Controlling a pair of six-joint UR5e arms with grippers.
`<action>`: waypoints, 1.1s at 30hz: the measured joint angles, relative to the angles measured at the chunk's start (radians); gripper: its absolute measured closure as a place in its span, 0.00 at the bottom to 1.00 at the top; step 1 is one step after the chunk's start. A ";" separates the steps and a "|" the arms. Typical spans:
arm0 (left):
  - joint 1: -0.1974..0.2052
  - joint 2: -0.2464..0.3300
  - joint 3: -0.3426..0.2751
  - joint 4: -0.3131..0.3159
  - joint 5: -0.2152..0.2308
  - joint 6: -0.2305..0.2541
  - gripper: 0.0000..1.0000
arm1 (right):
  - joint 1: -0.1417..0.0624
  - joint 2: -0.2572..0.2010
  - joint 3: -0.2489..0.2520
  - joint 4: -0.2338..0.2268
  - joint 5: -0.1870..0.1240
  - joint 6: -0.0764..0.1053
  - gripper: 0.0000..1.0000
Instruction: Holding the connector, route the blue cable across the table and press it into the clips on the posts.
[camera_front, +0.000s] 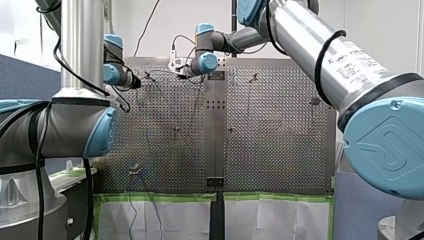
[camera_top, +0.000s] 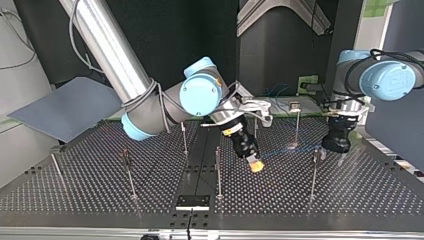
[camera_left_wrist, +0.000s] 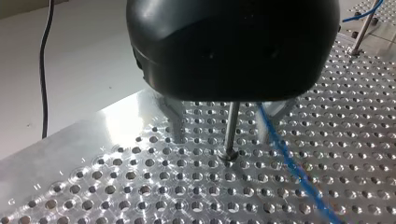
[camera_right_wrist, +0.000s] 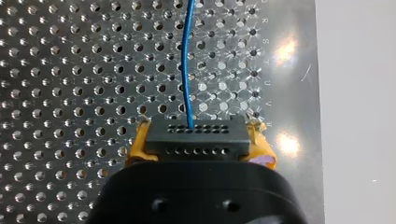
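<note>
Count from the top view.

- Arms: 2, my left arm (camera_top: 385, 80) and my right arm (camera_top: 115, 55).
- Grippers: 2, left gripper (camera_top: 344, 158) and right gripper (camera_top: 256, 166), with 2 fingers (camera_left_wrist: 176, 122) each.
- Posts (camera_top: 129, 175): 7 seen on the tabletop (camera_top: 75, 195). From its middle, 2 stand toward 9 o'clock, 3 near the middle, 2 toward 3 o'clock.
- Post (camera_left_wrist: 231, 126) between the left fingers: 1; cannot tell if it is among the 7.
- Blue cable (camera_right_wrist: 187, 70): 1.
- Connector (camera_right_wrist: 195, 140): 1, with 2 rows of holes.

The perforated metal table (camera_top: 75, 195) fills the top view's lower half. Thin posts (camera_top: 218, 175) stand upright across it; a small plate (camera_top: 192, 202) lies at bottom centre.
</note>
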 joint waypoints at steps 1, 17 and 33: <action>0.000 0.000 0.000 0.001 0.000 0.000 0.67 | 0.001 0.000 0.000 0.000 0.000 0.000 1.00; 0.024 0.025 -0.005 -0.011 0.001 0.008 0.99 | 0.005 0.000 0.000 0.000 0.008 0.002 1.00; 0.047 -0.064 0.049 0.113 0.005 -0.069 0.99 | -0.008 0.000 -0.003 -0.001 0.015 0.006 1.00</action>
